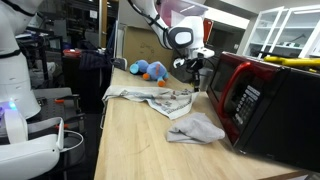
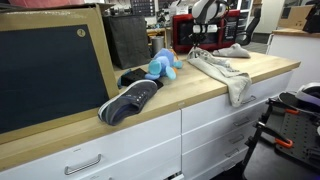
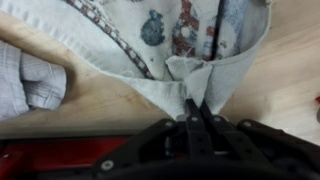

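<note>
Gripper (image 3: 197, 106), fingers closed tight, pinches the patterned cloth (image 3: 150, 40) on the wooden counter (image 3: 100, 105) beside a red microwave (image 1: 268, 100), interior unseen.

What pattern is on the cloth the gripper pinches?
The cloth is pale with small blue and red printed figures, clearest in the wrist view.

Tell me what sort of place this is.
Probably a robotics lab or workshop: a wooden countertop over white drawers, a red microwave, and a white robot beside the bench. The jaws pinch a patterned cloth.
</note>
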Controlling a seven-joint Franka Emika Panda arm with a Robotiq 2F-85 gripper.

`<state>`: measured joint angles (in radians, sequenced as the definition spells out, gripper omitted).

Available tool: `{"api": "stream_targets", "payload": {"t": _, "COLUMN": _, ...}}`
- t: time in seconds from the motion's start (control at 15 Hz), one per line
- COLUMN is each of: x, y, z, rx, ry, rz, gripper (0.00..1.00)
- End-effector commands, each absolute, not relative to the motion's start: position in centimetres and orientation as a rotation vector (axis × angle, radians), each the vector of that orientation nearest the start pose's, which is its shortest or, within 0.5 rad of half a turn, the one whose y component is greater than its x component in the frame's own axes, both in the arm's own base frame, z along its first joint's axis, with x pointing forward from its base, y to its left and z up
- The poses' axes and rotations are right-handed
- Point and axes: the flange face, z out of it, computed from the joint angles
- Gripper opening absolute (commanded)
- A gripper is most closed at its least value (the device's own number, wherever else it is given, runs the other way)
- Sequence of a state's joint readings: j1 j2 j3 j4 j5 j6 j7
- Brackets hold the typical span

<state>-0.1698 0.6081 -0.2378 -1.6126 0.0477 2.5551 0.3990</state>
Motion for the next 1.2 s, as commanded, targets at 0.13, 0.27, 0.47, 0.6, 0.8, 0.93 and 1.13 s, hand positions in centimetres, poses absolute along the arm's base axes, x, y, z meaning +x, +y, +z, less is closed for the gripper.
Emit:
{"api": "stream_targets", "payload": {"t": 0.13, "x": 69.7, "y": -28.1, "z": 33.6, "rx": -2.903, "ry": 1.32, "rz": -0.643, "gripper": 0.35}}
{"api": "stream_targets", "payload": {"t": 0.27, "x": 68.6, "y": -28.3, "z": 35.5, "rx": -2.91, "ry": 1.285, "rz": -0.525, "gripper": 0.5}}
{"api": "stream_targets", "payload": {"t": 0.47, "x": 66.4, "y": -28.0, "z": 37.4, "rx": -2.941, "ry": 1.205, "rz": -0.252, "gripper": 0.72}}
{"api": "stream_targets", "payload": {"t": 0.6, "x": 64.3, "y": -27.7, "z": 38.5, "rx": -2.969, "ry": 1.156, "rz": -0.056, "gripper": 0.87}}
{"api": "stream_targets", "payload": {"t": 0.8, "x": 61.3, "y": -27.2, "z": 39.7, "rx": -3.0, "ry": 1.099, "rz": 0.154, "gripper": 1.0}}
{"api": "stream_targets", "payload": {"t": 0.93, "x": 59.5, "y": -26.4, "z": 39.6, "rx": -3.02, "ry": 1.057, "rz": 0.221, "gripper": 1.0}}
{"api": "stream_targets", "payload": {"t": 1.13, "x": 56.7, "y": -25.0, "z": 38.2, "rx": -3.055, "ry": 0.978, "rz": 0.29, "gripper": 1.0}}
